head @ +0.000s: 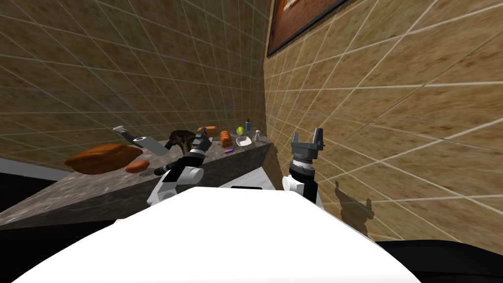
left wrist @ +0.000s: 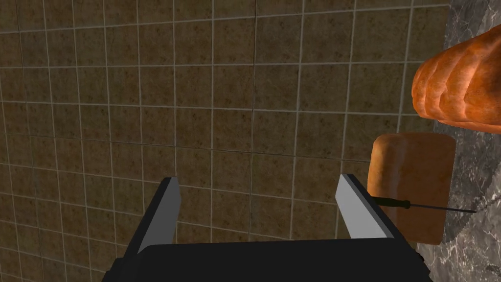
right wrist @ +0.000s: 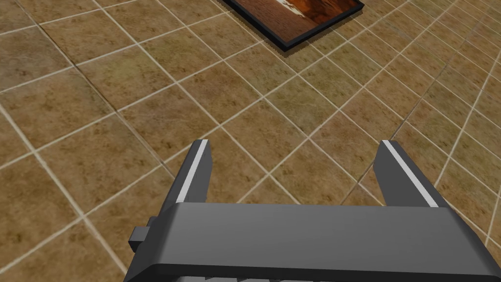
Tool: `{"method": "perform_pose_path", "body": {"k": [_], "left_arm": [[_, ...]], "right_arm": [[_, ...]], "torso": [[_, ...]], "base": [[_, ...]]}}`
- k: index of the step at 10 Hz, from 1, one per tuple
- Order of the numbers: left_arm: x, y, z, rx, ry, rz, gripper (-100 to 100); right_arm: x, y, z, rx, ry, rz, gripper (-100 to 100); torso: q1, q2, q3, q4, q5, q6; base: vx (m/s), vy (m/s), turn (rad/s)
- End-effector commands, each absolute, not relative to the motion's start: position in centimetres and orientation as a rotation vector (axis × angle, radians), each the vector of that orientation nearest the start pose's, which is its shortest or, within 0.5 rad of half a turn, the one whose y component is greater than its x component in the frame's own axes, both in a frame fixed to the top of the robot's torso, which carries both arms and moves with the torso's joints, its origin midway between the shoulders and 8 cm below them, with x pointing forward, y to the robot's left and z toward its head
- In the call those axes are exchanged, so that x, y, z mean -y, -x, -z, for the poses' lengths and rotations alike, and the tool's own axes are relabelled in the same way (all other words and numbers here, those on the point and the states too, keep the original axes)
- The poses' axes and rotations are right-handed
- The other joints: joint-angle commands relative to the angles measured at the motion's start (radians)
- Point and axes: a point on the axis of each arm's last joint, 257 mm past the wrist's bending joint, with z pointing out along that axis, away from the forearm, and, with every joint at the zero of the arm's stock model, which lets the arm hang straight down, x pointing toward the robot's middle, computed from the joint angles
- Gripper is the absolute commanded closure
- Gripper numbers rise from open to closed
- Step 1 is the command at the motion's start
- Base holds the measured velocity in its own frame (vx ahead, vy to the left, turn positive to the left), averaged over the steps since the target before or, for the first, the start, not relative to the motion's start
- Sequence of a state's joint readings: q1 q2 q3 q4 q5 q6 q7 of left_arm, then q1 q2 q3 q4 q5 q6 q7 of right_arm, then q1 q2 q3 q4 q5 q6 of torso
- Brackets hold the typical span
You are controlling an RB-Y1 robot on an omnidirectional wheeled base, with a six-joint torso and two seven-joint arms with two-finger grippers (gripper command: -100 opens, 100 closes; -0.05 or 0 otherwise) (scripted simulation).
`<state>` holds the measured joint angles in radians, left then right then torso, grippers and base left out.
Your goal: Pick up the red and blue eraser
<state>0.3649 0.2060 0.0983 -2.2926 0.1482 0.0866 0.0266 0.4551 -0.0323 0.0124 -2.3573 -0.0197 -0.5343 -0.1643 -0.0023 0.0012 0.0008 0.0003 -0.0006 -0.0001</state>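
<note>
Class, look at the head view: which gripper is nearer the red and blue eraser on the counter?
Left. The left gripper hovers over the counter, close beside the eraser. The right gripper is raised beyond the counter's end, farther from it.

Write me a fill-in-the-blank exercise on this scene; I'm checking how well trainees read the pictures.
1. The left pincer is ____, not shut.
2. The eraser lies on the marbled grey ____.
3. The small ball beyond the white bowl is ____ in colour.
4. The right pincer, open too, holds ____.
Missing words: open; counter; green; nothing.
</note>
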Motion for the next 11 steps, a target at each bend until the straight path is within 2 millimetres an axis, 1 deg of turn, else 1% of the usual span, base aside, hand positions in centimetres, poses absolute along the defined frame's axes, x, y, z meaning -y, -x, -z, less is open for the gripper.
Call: {"method": "perform_pose_path", "body": {"k": [1, 5, 10, 11], "left_arm": [[-31.2, -42.8, 4.9, -1.013, 0.988, 1.201, -100], [-32.0, -43.9, 6.5, -1.055, 1.082, 1.198, -100], [-32.7, -44.6, 9.3, -1.119, 1.193, 1.158, -100], [-33.1, -44.9, 9.6, -1.12, 1.227, 1.165, -100]], "right_arm": [[26.4, -32.3, -7.8, -0.485, -0.578, -1.535, 0], [26.4, -32.3, -7.8, -0.485, -0.578, -1.535, 0], [26.4, -32.3, -7.8, -0.485, -0.578, -1.535, 0], [26.4, -32.3, -7.8, -0.485, -0.578, -1.535, 0]], "torso": [[0.0, 0.0, 0.0, 0.0, 0.0, 0.0], [0.001, -0.001, 0.0, 0.0, 0.0, 0.0], [0.0, -0.001, 0.0, 0.0, 0.0, 0.0], [0.001, -0.001, 0.0, 0.0, 0.0, 0.0]], "base": [[-0.008, -0.02, 0.006], [-0.014, -0.036, -0.052], [-0.009, -0.03, -0.033], [-0.008, -0.036, -0.089]]}}
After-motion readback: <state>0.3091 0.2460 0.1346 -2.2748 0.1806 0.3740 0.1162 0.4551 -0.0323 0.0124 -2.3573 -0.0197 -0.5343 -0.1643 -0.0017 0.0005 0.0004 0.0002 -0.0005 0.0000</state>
